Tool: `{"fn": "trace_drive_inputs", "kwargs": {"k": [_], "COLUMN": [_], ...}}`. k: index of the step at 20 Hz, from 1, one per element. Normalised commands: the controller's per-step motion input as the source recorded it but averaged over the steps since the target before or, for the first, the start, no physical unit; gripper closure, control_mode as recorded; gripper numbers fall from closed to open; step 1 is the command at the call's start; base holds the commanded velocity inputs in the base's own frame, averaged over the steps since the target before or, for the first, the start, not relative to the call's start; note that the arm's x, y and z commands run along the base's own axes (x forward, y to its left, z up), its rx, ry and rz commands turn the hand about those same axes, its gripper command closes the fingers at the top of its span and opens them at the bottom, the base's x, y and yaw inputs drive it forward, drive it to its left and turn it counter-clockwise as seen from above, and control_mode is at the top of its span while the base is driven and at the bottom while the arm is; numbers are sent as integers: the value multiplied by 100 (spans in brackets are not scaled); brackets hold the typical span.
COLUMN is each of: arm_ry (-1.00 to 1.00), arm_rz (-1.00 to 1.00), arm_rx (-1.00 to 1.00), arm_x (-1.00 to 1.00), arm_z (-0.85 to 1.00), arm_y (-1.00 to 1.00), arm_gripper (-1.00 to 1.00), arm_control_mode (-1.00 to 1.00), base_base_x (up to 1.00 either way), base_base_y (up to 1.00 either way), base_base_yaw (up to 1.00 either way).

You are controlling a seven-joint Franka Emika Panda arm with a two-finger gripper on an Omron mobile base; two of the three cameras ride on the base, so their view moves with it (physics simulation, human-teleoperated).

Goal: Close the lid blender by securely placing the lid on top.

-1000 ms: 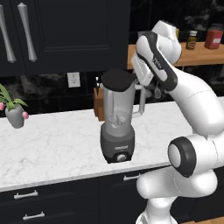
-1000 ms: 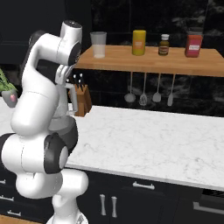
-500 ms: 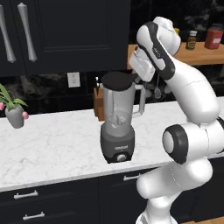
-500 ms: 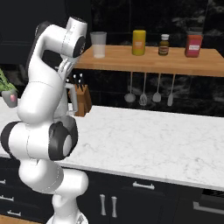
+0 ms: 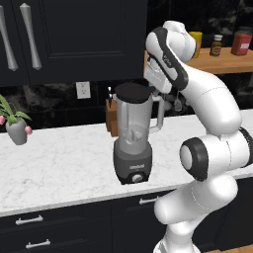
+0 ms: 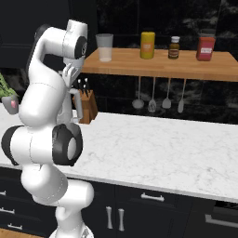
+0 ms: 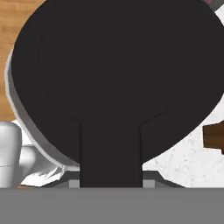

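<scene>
While pinching the lid [image 7: 113,74] by its tab, claw [image 7: 110,186] holds it on top of the blender [image 5: 132,141]. Almost done; letting go left.

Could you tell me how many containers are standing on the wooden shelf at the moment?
4, in a row along the wooden shelf: a clear glass cup at its left end, then a yellow canister, a small dark bottle, and a red jar nearest the right end.
</scene>
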Motion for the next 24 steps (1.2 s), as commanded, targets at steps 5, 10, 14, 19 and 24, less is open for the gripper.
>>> {"fn": "trace_drive_inputs", "kwargs": {"k": [5, 10, 14, 19, 24], "arm_ry": [-11, -3, 1, 4, 4], "arm_rz": [0, 0, 0, 0, 1], "arm_rx": [-11, -1, -3, -7, -12], "arm_x": [-15, -6, 0, 0, 0], "arm_z": [-30, 0, -12, -14, -7], "arm_y": [0, 0, -4, -2, 0], "arm_gripper": [100, 100, 100, 100, 100], "arm_control_mode": [-100, -100, -100, -100, -100], "base_base_x": [0, 0, 0, 0, 0], "base_base_y": [0, 0, 0, 0, 0], "base_base_yaw": [0, 0, 0, 0, 0]}}
